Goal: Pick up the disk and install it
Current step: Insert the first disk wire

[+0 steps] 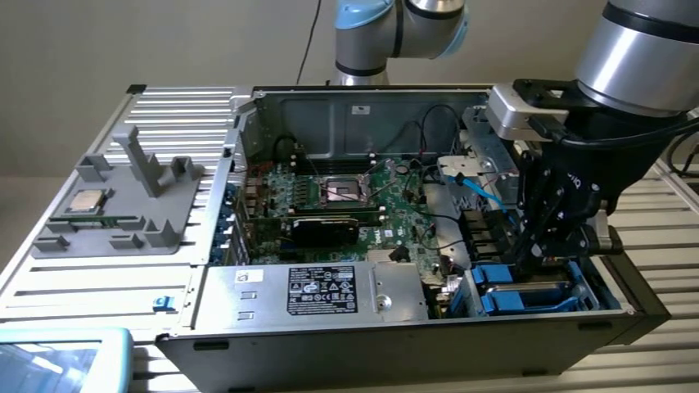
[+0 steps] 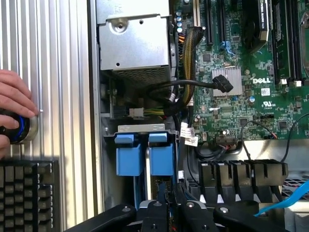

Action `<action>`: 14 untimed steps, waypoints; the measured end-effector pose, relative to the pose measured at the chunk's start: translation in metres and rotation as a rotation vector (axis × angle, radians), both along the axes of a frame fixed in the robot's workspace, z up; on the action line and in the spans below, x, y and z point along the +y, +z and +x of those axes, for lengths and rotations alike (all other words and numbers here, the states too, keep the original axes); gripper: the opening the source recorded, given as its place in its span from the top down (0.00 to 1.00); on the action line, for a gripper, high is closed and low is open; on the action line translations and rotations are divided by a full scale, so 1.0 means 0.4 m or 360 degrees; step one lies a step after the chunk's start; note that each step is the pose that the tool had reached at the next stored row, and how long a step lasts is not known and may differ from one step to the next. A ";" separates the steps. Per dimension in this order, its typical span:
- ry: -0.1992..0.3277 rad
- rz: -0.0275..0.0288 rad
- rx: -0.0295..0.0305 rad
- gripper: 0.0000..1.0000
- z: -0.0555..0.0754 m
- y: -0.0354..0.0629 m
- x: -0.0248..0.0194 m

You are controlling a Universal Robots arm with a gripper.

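End effector (image 1: pixel 538 266) over disk (image 1: pixel 525 296); wrist-view hand (image 2: pixel 12 104)

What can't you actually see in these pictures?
Disk: wrist view, metal body sunk behind its blue bracket.
Gripper, its contact with it: exterior view, its black body blocks it.
Silver box label: exterior view, print too small.
Person: wrist view, edge cuts off all but a hand.
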State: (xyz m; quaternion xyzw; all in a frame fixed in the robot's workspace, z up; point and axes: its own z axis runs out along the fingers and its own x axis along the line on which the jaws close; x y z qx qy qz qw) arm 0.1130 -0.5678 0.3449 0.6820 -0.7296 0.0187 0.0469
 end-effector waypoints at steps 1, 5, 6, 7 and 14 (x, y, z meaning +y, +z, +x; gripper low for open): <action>0.0001 0.00000 -0.00002 0.84 0.000 0.000 0.000; 0.0001 -0.00002 -0.00013 0.84 -0.001 -0.003 -0.001; 0.0001 0.00000 -0.00015 0.84 -0.001 -0.003 -0.001; 0.0001 0.00009 -0.00016 0.84 -0.001 -0.004 -0.001; 0.0004 0.00062 -0.00101 0.84 -0.005 -0.008 -0.001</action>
